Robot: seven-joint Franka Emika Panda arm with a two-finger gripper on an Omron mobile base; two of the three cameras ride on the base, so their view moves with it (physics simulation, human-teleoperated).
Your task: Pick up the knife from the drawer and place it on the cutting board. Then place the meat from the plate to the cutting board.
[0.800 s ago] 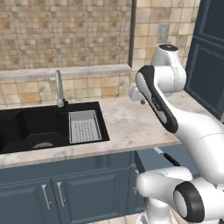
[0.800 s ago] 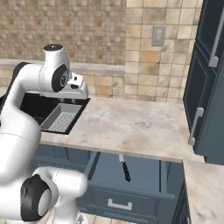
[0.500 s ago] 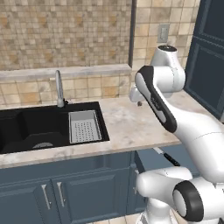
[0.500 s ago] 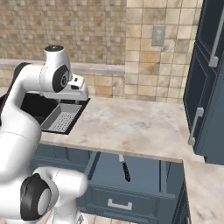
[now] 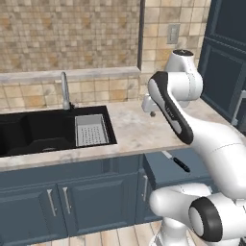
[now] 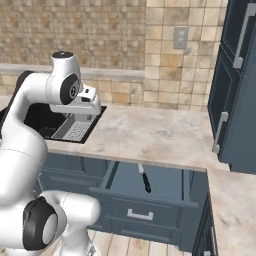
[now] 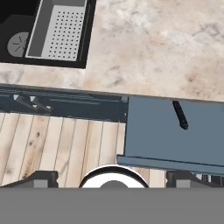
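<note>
My claw (image 7: 112, 177) hangs high above the front edge of the marble counter (image 6: 150, 137), its two dark fingertips (image 7: 41, 178) spread wide apart at the bottom of my hand view, with nothing between them. Below me the drawer (image 6: 150, 192) stands pulled out from the dark blue cabinets, its flat front panel with a small silver handle (image 6: 139, 215) facing the room. The knife (image 6: 144, 178) lies flat on the drawer floor, its black handle toward the drawer front and its silver blade pointing back under the counter edge; in the left base view it sits (image 5: 176, 161) just past my white arm, and in the hand view only the dark handle (image 7: 180, 115) shows on the blue-grey drawer floor (image 7: 153, 131), toward the right side. To the left along the counter, a black sink (image 5: 33, 129) is set in the top, with a grey perforated rack (image 5: 90, 129) in its right end and a steel tap (image 5: 65, 91) behind it. A tiled tan wall (image 5: 72, 33) rises behind the counter, and tall blue cabinets (image 6: 240, 85) stand at the right. Wooden floorboards (image 7: 61, 148) run below the cabinet fronts
</note>
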